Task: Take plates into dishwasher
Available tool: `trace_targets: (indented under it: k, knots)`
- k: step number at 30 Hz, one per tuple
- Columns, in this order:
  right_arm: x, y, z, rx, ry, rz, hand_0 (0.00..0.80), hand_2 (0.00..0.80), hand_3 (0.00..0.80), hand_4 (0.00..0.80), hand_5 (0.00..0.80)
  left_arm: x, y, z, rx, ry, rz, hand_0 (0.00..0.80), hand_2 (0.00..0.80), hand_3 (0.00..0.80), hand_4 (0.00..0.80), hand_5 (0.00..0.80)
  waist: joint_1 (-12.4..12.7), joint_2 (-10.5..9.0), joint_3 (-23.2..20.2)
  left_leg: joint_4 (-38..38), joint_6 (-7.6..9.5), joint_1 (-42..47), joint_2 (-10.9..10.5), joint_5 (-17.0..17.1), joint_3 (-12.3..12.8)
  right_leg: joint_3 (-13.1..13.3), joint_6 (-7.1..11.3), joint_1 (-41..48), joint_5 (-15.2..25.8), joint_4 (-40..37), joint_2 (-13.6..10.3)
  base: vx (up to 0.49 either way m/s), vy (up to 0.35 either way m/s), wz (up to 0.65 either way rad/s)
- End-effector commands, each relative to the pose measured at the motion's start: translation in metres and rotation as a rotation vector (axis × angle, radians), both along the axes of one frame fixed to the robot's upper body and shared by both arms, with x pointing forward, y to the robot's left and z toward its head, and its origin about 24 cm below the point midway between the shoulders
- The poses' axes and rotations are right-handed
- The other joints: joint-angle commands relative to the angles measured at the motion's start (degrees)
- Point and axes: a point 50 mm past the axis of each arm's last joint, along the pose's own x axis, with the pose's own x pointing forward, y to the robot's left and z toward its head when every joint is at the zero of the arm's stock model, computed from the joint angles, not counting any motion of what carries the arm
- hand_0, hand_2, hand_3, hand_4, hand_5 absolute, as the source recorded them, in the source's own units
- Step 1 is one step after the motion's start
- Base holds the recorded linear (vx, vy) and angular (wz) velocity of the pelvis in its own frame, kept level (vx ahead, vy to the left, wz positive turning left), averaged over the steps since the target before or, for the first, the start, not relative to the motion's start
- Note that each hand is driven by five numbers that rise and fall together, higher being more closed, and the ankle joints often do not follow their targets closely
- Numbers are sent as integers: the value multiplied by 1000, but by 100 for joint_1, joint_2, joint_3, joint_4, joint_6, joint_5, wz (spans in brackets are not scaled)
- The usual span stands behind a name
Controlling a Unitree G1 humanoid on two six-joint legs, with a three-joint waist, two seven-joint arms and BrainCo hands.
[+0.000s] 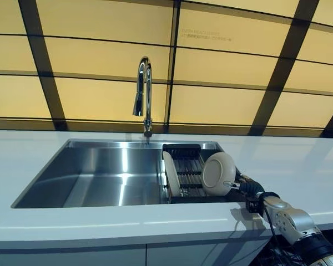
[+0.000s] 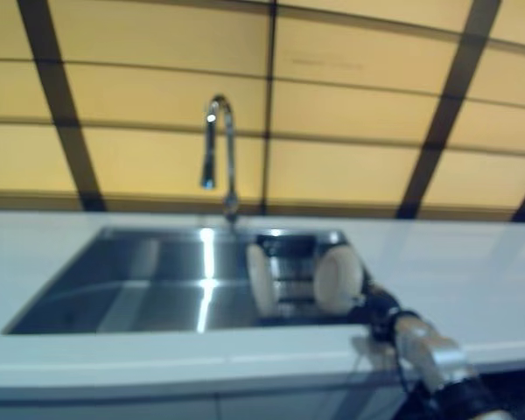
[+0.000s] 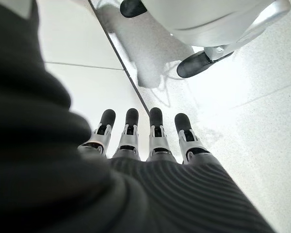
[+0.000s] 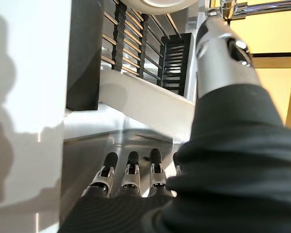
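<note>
The stainless-steel rectangular sink point(image 1: 100, 177) is sitting recessed in the white countertop point(image 1: 299, 160), with a curved chrome tap point(image 1: 145, 94) standing at its rear edge. A black slatted dish rack point(image 1: 187, 169) is occupying the right end of the sink. Two round white plates are standing in it: the left white plate point(image 1: 171, 173) is resting upright on edge at the rack's left side, and the right white plate point(image 1: 217, 173) is leaning tilted at the rack's right side, its back facing the camera.

The right hand point(image 1: 240, 184) is reaching over the counter's front edge to the tilted plate. Whether it is gripping the plate cannot be told from the head views. In its wrist view, the right hand's fingers point(image 4: 130, 174) are extending straight, side by side, over the sink basin, with the thumb raised toward a plate's rim above.

The left hand point(image 3: 145, 141) is hanging down over the pale tiled floor point(image 3: 262, 121), its fingers straight and side by side, holding nothing.
</note>
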Motion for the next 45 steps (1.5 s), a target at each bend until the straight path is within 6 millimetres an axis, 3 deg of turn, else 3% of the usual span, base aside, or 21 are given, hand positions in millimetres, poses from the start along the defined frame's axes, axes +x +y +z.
trace_targets:
  k: [1,18,45]
  knots:
    - [26,11,38,20,-145,-9,0,0,0,0,0,14,5,4,33,-6,-85,0,0,0,0,0,110,-83,73,8,174,-274,-228,-111,316,-63,387,681,-724,12,-93,0,0,0]
    - [35,17,39,28,-151,-70,0,0,0,0,0,16,2,4,22,-8,-100,0,0,0,0,0,184,-25,129,8,182,-278,-241,-109,314,-61,388,667,-715,12,-107,0,0,0]
    - [47,9,45,-24,-139,-216,0,0,0,0,0,19,-5,3,8,-2,-134,0,0,0,0,0,290,20,188,8,188,-264,-259,-95,254,-53,357,703,-721,19,-105,0,0,0]
